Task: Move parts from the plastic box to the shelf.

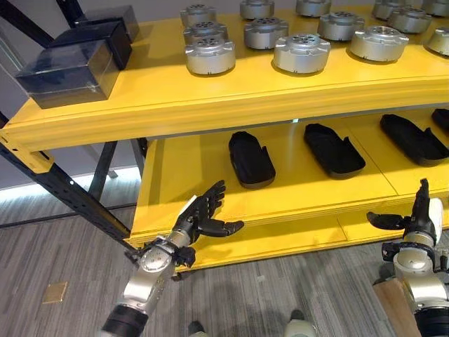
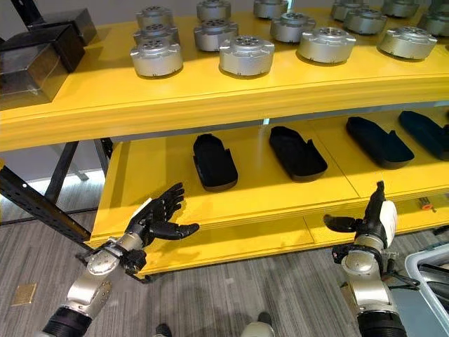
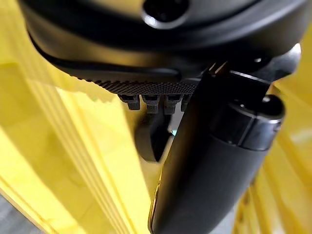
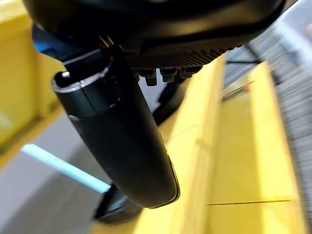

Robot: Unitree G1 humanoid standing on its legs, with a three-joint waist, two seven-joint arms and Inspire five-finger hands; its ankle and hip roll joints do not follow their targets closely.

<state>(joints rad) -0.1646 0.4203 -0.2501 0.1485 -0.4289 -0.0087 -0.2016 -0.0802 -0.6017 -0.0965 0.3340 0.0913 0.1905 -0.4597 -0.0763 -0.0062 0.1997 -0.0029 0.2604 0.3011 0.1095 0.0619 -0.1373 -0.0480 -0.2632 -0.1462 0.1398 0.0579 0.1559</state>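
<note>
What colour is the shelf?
Bright yellow shelf, clearest in the left eye view.

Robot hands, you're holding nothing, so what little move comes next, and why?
Probably turn right toward the plastic box and reach down with the right hand. Both it and the left hand are open and empty by the yellow shelf, where silver parts already sit.

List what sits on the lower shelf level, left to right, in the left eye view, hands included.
Left hand → first black tray → second black tray → third black tray → right hand → fourth black tray.
</note>
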